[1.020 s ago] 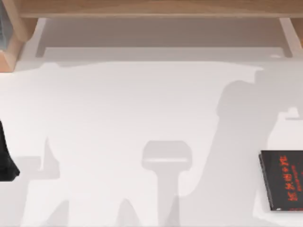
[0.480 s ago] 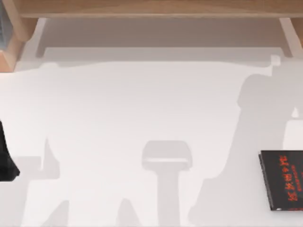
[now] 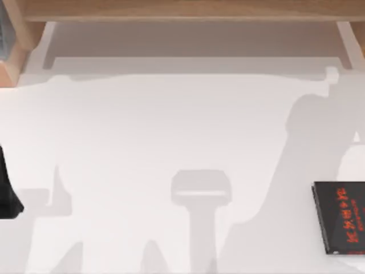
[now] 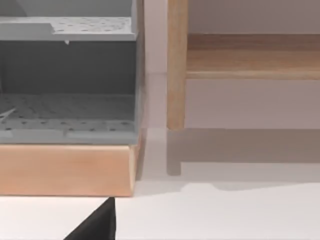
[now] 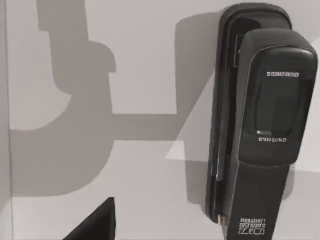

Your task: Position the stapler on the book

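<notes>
Top view: the white table (image 3: 142, 131) lies bare across its middle and left, crossed only by shadows, with a wooden shelf frame (image 3: 182, 11) along the far edge. The book (image 3: 341, 217), black with red lettering, lies flat at the table's right side, cut off by the picture's right edge. A dark part of the left arm (image 3: 8, 194) sits at the left edge; whether its pincer is open cannot be told. Right wrist view: the stapler (image 5: 260, 120), dark grey and lying flat on the white table, fills the right portion, with its lower end cut off; the right pincer's state cannot be told. Left wrist view: a grey two-level rack stands on a wooden block beside a shelf post. Compared with half a second ago, the large shadow at the right has shifted slightly; the book is unmoved.
</notes>
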